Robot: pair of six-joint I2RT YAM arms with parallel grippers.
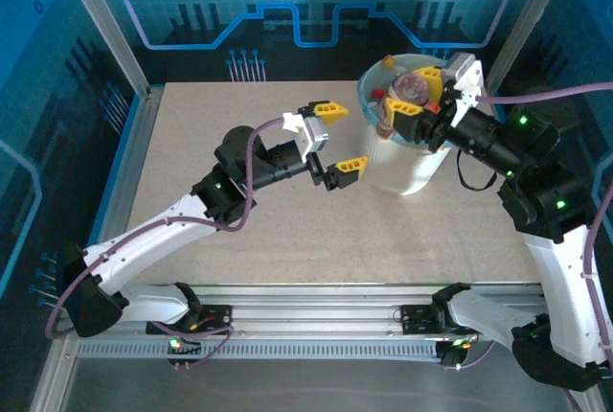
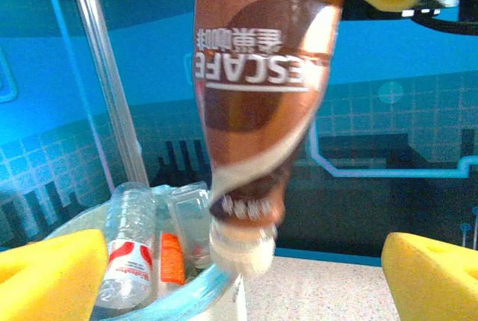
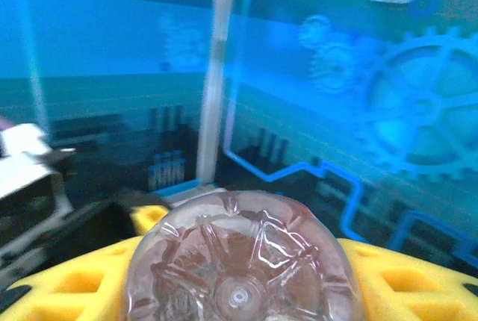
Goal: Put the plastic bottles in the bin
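A brown-labelled plastic bottle [image 1: 410, 87] hangs cap-down over the bin [image 1: 402, 171], a white bucket with a blue liner at the back right. My right gripper [image 1: 415, 94] is shut on it. In the right wrist view the bottle's clear ribbed base [image 3: 239, 261] sits between the yellow fingers [image 3: 75, 284]. In the left wrist view the same bottle [image 2: 258, 89] points its white cap at the bin's rim [image 2: 175, 298]. Inside lie a bottle with a red and white label [image 2: 127, 257] and one with an orange label [image 2: 172, 257]. My left gripper [image 1: 340, 139] stands open just left of the bin, holding nothing.
The bin stands near the table's far right corner, close to an aluminium frame post [image 1: 522, 19]. Bare speckled tabletop [image 1: 239, 240] stretches left and in front of the bin. Blue printed panels wall the back and sides.
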